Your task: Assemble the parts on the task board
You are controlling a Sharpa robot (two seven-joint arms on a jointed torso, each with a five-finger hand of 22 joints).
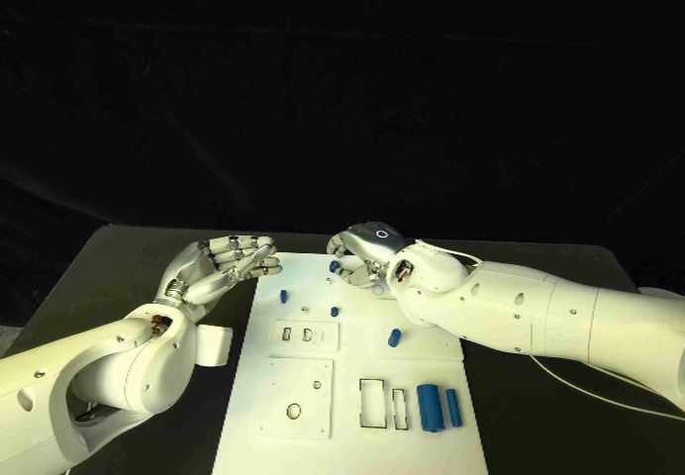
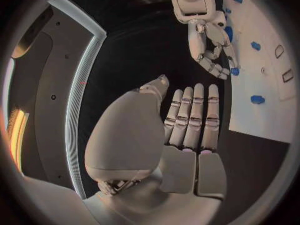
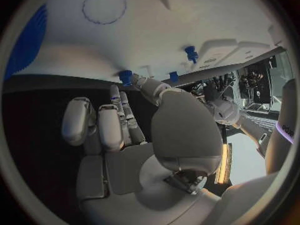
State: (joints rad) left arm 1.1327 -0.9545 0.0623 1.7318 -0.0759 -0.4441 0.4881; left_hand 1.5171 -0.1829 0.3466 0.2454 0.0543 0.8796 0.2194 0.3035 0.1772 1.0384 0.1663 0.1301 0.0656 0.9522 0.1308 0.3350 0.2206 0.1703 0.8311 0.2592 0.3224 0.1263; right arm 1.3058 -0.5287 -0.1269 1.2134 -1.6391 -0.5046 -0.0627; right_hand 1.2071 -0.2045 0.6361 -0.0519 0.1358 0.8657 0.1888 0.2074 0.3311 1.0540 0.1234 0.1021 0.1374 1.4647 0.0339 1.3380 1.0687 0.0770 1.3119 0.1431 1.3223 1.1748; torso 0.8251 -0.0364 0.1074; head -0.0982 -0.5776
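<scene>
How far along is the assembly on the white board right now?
Early. Small blue parts already stand on the white task board. The right robot hand has its fingertips at a small blue peg at the board's far edge; the left robot hand hovers open. Two long blue bars lie loose.

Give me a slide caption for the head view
Right hand reaches for a small blue part at the task board's far edge; left hand hovers open beside it.

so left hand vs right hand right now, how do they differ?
The left hand holds nothing, fingers apart, palm up; the right hand reaches for a small blue part with its fingertips. The left hand sits beside the task board's left edge, off the plate; the right hand is over the board's far end. Both are silver hands on white arms near the board's far end.
</scene>
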